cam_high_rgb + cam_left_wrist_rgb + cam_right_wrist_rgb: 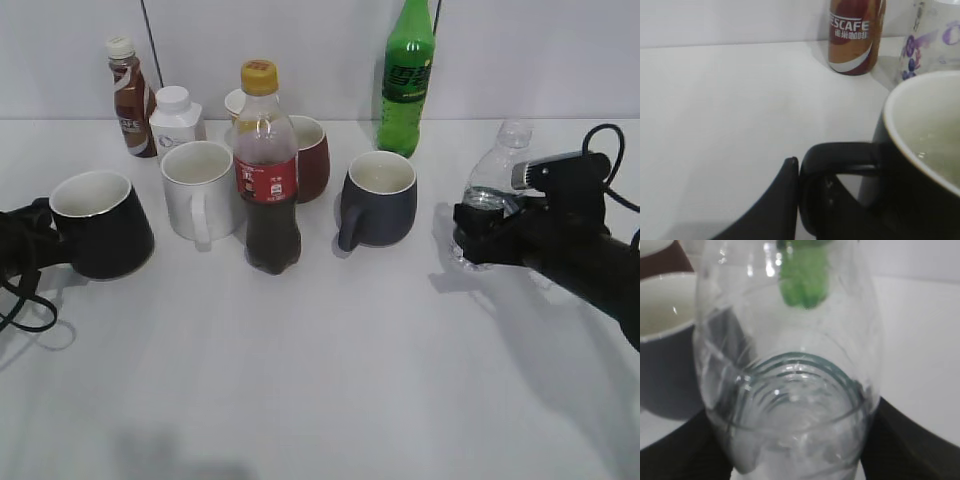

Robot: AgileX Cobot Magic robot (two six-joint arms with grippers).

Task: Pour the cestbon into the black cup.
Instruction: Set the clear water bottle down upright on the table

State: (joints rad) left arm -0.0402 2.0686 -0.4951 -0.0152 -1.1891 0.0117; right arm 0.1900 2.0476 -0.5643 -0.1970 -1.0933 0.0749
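The black cup stands at the left of the table, its white inside showing. My left gripper is shut on its loop handle; one dark finger presses the handle's outer side in the left wrist view. The cestbon, a clear ribbed bottle, stands upright at the right. My right gripper is shut around its lower body and hides the label. In the right wrist view the bottle fills the frame between the two dark fingers.
Between the two stand a red-labelled cola bottle, a white mug, a dark red mug and a grey-blue mug. At the back are a green soda bottle, a Nescafe bottle and a small white bottle.
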